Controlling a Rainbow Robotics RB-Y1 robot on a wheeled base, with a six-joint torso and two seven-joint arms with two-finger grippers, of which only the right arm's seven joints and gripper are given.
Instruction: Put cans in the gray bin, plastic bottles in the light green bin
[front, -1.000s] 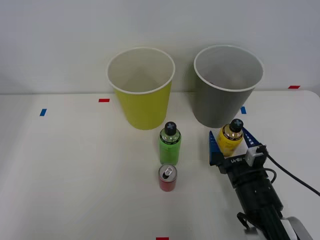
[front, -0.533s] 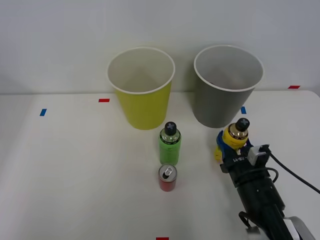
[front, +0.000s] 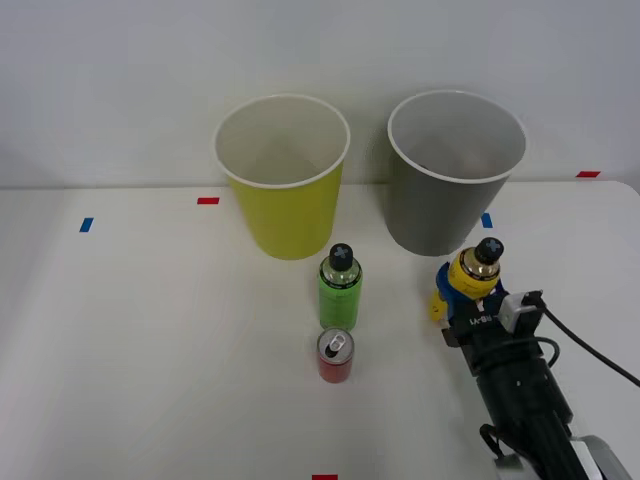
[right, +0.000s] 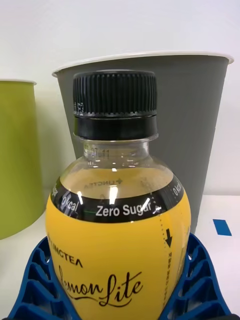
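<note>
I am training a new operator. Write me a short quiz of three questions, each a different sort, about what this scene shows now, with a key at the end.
1. True or false: the right gripper is shut on the yellow-label bottle.
2. Multiple choice: what stands directly in front of the green-label bottle, on the robot's side? A) the red can B) the gray bin C) the light green bin
3. Fill in: by the task, the held bottle belongs in the ____ bin.

Key
1. True; the wrist view shows blue fingers against both sides of the bottle.
2. A
3. light green; it is the far-left bin, while the gray one stands just behind the bottle.
</note>
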